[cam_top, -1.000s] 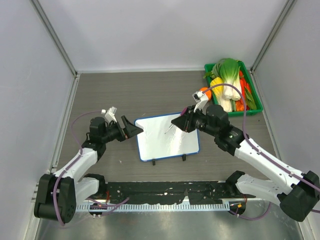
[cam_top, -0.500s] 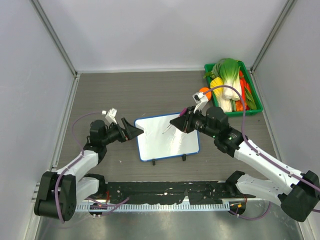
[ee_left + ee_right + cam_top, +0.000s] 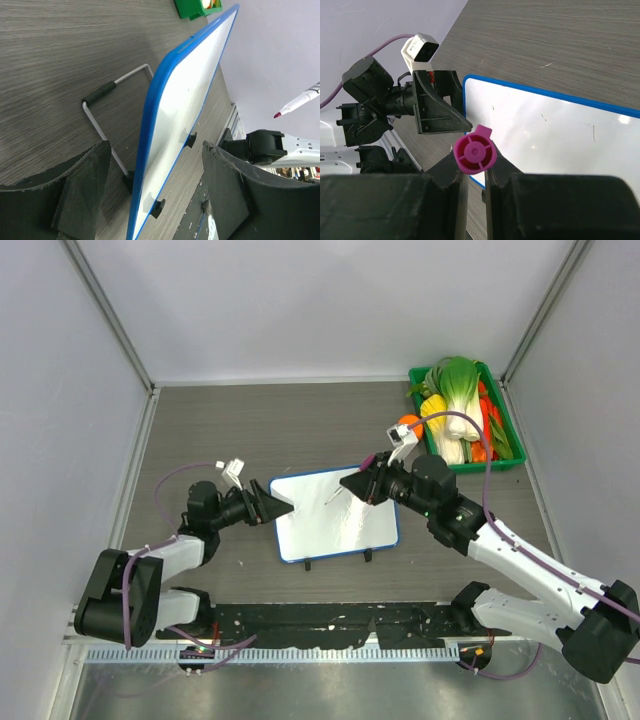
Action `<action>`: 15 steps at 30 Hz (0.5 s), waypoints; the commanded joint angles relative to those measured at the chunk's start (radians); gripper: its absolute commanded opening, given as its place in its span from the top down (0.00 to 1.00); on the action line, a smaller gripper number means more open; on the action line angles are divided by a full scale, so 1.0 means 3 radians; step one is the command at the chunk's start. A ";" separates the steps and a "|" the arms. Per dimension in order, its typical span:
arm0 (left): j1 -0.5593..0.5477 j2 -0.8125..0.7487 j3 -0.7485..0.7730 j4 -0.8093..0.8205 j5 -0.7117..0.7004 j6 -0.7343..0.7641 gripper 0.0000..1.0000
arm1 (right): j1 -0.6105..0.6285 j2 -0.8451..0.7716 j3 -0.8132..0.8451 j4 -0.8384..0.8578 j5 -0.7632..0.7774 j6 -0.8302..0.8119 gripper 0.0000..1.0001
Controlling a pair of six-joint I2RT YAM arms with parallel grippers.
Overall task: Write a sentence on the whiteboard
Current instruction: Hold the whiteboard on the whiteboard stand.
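"Well, where's the whiteboard (image 3: 335, 515)?"
"Middle of the counter (image 3: 250, 430), tilted on its wire stand and feet; the left claw (image 3: 272, 505) gapes wide around its left edge."
"And the right claw (image 3: 357, 483)?"
"Clamped on the marker (image 3: 338, 497), tip clear of the board's face; beyond, a green basket (image 3: 500, 464) of vegetables sits far right."

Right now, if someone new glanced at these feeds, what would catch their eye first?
The blue-framed whiteboard stands propped at the table's middle, with no pink writing visible. The right gripper holds a pink marker, its tip poised well away from the board's face, while the open left gripper straddles the board's left edge. A green basket of vegetables sits in the far right corner.
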 commanded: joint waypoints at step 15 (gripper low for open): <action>-0.0064 -0.0146 -0.0107 0.0111 0.0095 0.0257 0.54 | 0.0171 0.0151 -0.0058 0.0679 0.0387 -0.0041 0.99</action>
